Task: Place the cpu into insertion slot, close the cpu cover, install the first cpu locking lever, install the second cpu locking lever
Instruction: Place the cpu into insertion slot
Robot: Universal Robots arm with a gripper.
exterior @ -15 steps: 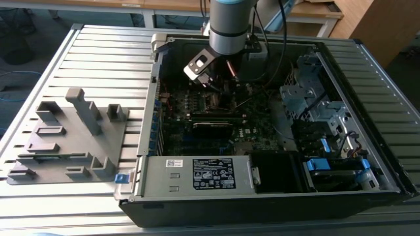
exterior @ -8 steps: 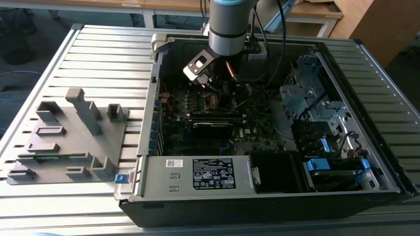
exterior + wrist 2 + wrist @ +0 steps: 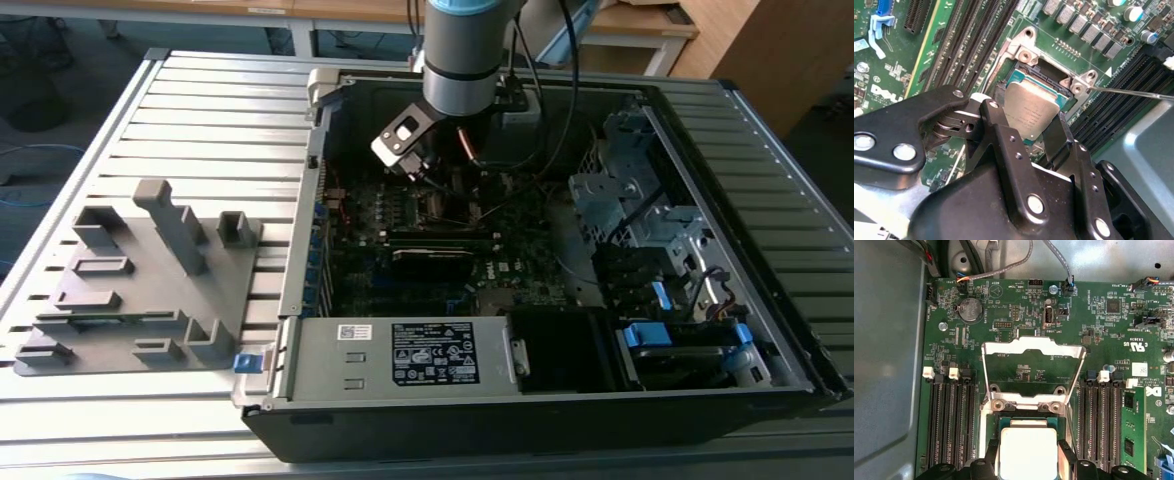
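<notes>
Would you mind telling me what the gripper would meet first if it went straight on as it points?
Most likely the insertion slot: the gripper holds the cpu right over it, so the cpu would land there first. The cpu cover stands raised, off that line. The gap left is unclear.

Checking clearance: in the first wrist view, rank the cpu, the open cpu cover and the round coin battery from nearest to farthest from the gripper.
1. cpu, held in the gripper.
2. cpu cover, standing open just beyond the cpu.
3. coin battery, farther on, past the cover.
</notes>
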